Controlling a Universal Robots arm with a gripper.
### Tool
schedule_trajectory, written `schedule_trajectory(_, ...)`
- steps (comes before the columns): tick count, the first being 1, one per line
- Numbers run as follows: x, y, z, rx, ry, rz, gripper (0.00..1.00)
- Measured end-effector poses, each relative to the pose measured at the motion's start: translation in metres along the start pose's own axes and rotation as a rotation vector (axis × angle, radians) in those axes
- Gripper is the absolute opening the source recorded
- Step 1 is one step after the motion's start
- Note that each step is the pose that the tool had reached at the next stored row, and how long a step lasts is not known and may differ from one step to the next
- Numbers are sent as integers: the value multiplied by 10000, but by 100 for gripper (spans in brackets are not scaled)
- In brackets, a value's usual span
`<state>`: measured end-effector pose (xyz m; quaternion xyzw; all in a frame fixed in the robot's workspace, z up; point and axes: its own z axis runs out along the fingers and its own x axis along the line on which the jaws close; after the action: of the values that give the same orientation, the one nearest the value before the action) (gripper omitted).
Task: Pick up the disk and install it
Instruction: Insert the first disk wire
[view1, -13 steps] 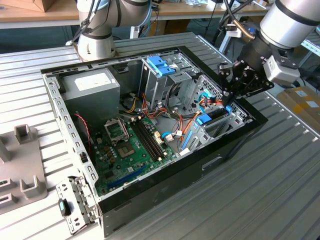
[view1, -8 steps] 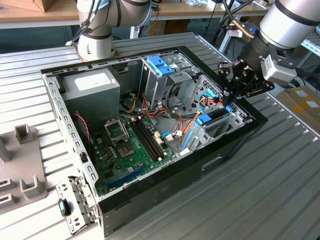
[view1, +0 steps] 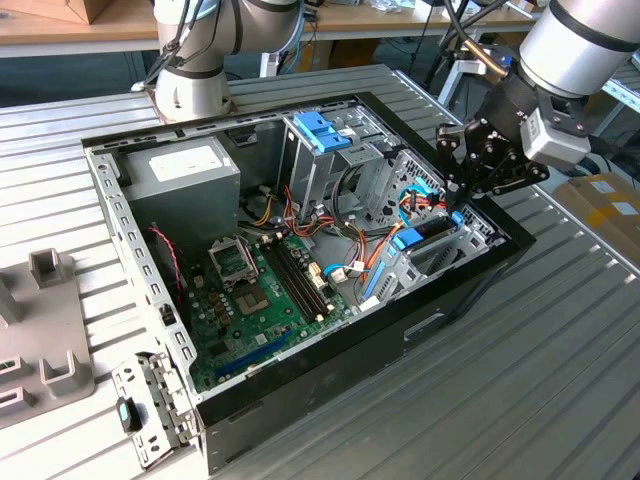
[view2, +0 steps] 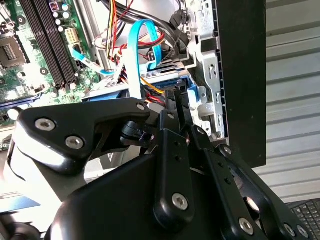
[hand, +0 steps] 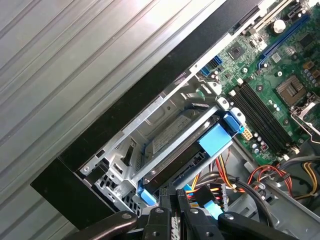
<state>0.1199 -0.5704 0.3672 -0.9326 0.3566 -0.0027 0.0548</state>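
The disk (hand: 170, 137) already sits in the drive cage (hand: 150, 150) — the gripper (hand: 175, 200) is down at it, jaws closed on its blue frame.

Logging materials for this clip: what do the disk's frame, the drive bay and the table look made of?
Disk frame: likely plastic, from its uniform matte blue. Drive bay: apparently bare sheet metal, being dull grey with punched holes and folded edges. Table: seemingly ribbed metal, pale grey with soft glare.
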Motion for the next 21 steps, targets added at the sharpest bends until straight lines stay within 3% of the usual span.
schedule_trajectory(21,0,0,1,23,73,693,17)
